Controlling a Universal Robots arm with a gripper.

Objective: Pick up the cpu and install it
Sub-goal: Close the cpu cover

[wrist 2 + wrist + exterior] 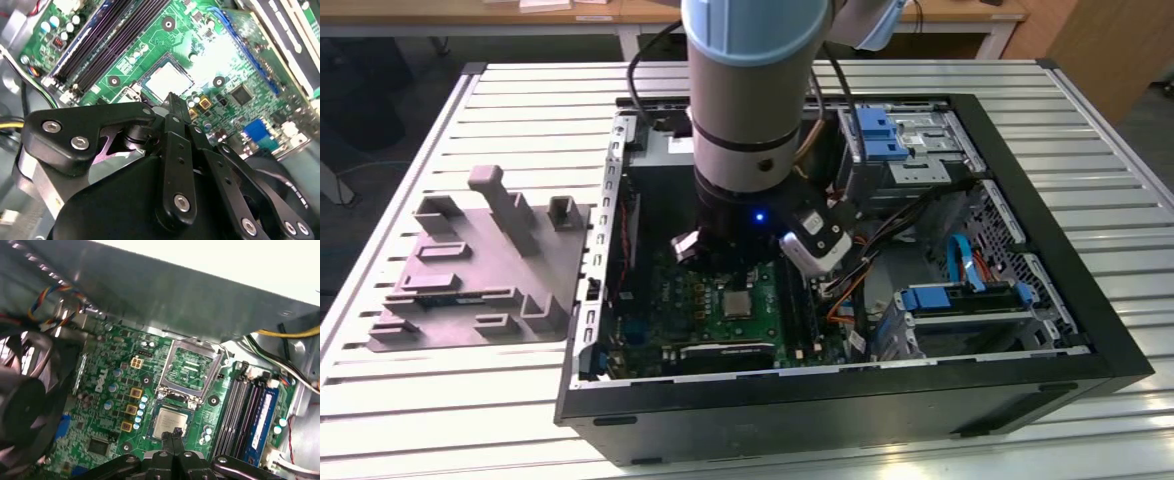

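Cpu is sitting in its socket on the board, load plate hinged open beside it. Gripper, jaws pinched together and empty, is hovering just above the cpu. Install looks near done; plate not yet closed.

We find one bold white logo printed on the green motherboard in the first wrist view, beside a column of yellow square components. Fine white lettering is scattered across the same board in both wrist views, too small for us to make out. The cpu carries faint marks on its metal top that we cannot read.
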